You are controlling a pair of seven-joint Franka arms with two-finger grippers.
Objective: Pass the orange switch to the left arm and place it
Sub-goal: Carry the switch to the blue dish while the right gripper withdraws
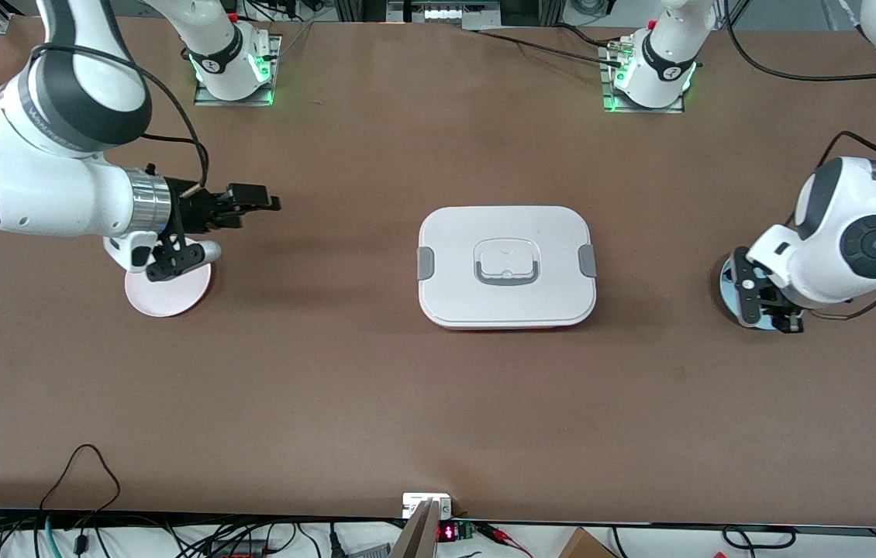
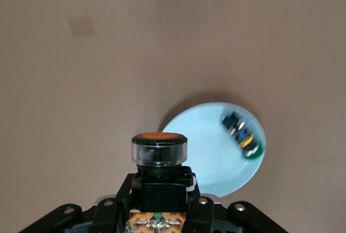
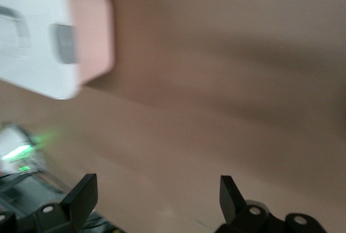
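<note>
My left gripper (image 2: 159, 192) is shut on the orange switch (image 2: 159, 154) and holds it upright, well above the table and a light blue plate (image 2: 208, 154). In the front view the left gripper (image 1: 777, 314) is well above that plate (image 1: 729, 288) at the left arm's end of the table, and the switch is hidden there. My right gripper (image 1: 256, 200) is open and empty, held tilted downward in the air above the table near a pink plate (image 1: 168, 293), pointing toward the white box (image 1: 506, 266). The right wrist view shows its open fingers (image 3: 81, 195) and a corner of the box (image 3: 48, 38).
A second small switch with blue and green-yellow parts (image 2: 241, 134) lies on the light blue plate. The box sits mid-table between the two plates. Bare brown table lies all round the box. Cables run along the table's edges.
</note>
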